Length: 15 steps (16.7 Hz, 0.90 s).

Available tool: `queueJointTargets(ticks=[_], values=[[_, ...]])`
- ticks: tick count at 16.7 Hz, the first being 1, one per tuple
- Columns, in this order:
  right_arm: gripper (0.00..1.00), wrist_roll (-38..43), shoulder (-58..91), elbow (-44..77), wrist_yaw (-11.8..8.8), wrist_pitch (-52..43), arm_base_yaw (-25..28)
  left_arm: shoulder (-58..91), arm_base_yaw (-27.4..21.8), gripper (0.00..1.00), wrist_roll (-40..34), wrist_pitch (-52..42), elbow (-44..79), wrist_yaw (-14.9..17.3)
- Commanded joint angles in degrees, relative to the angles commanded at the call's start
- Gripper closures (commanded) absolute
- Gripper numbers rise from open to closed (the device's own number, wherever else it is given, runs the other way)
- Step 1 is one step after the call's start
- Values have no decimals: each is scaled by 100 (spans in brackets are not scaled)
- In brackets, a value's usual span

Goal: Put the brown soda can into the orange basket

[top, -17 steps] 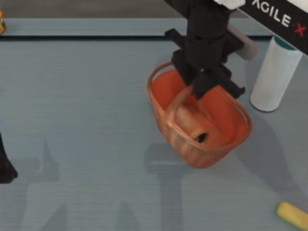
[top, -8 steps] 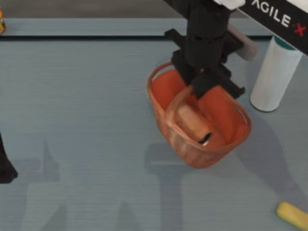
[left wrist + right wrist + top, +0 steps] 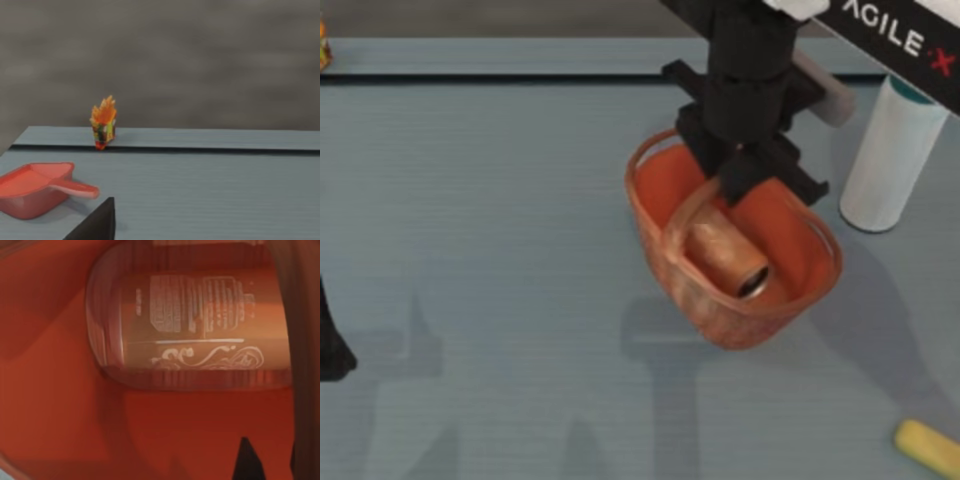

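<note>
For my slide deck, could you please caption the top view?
Brown can lying on its side inside the orange basket, right gripper poised above.

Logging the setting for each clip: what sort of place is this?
Apparently a rendered tabletop test scene, not a real room: a plain grey table with unrelated props, an orange basket holding a brown soda can, a white bottle, against a blank grey backdrop.

Brown soda can (image 3: 725, 258) on its side inside orange basket (image 3: 660, 235), under right hand (image 3: 745, 180).

Right arm reaches down mid-table, its tool (image 3: 752, 185) open; left arm parked at left edge.
</note>
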Motion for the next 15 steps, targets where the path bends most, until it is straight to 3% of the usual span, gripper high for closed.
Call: queueJointTargets(ticks=[15], values=[[100, -7, 39, 96, 4, -94, -11, 0, 0, 0, 0, 0, 0, 0]])
